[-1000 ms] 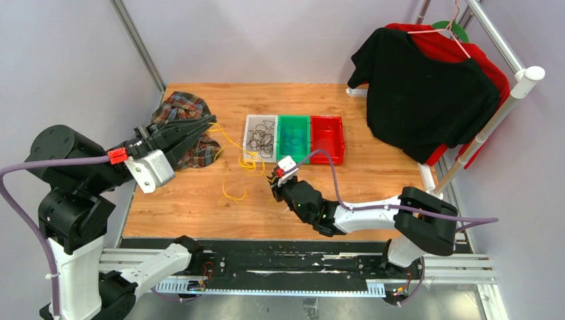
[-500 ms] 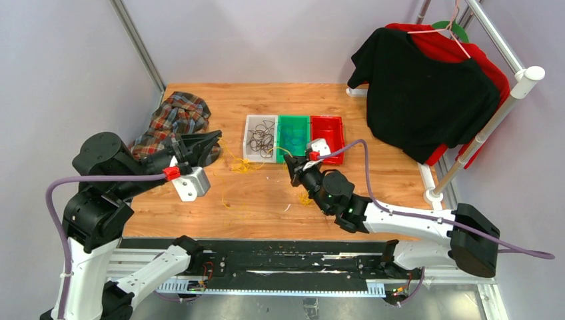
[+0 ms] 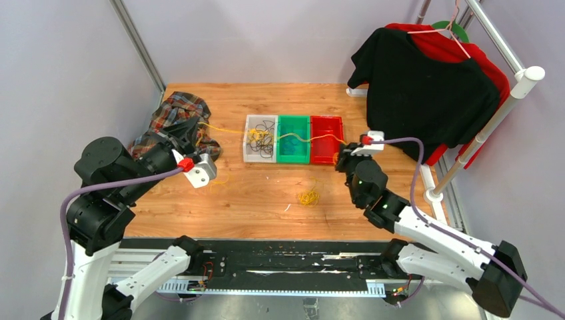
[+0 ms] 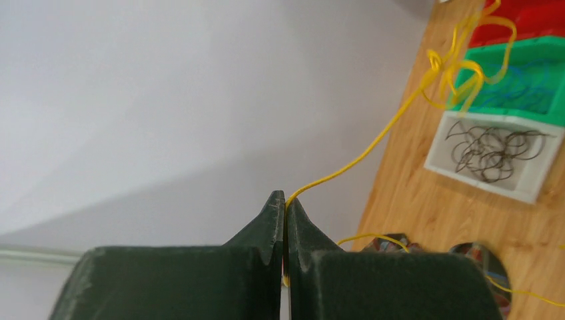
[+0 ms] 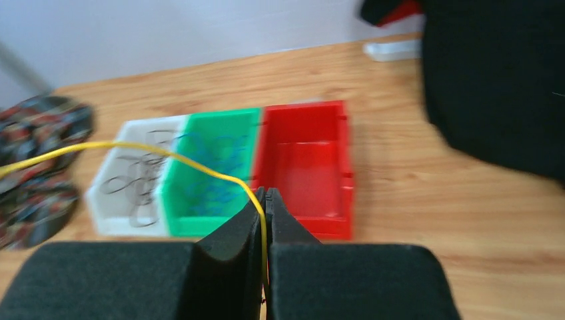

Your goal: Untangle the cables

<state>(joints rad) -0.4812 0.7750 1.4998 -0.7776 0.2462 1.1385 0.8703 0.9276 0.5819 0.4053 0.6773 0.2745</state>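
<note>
- Wooden table carries three bins in a row, a cloth at its left edge and a loose yellow bundle near the front centre.
- Left gripper is pinched fully closed on a yellow cable, which leaves right at its tips.
- Right gripper is likewise clamped tight on the same cable, just beside the right of the red bin.
- Held this way, the cable hangs in the air across all three bins with the arms well apart. My read is that they are pulling it taut to draw out the knot, which sits over the white and green bins.
- White bin holds dark cables.
- Green bin holds blue cables.
- Red bin looks empty, though the right wrist view is blurred.
- Sorting seems to go by colour, so red is probably meant for yellow.
- Risk: the knot may tighten rather than slip free.
</note>
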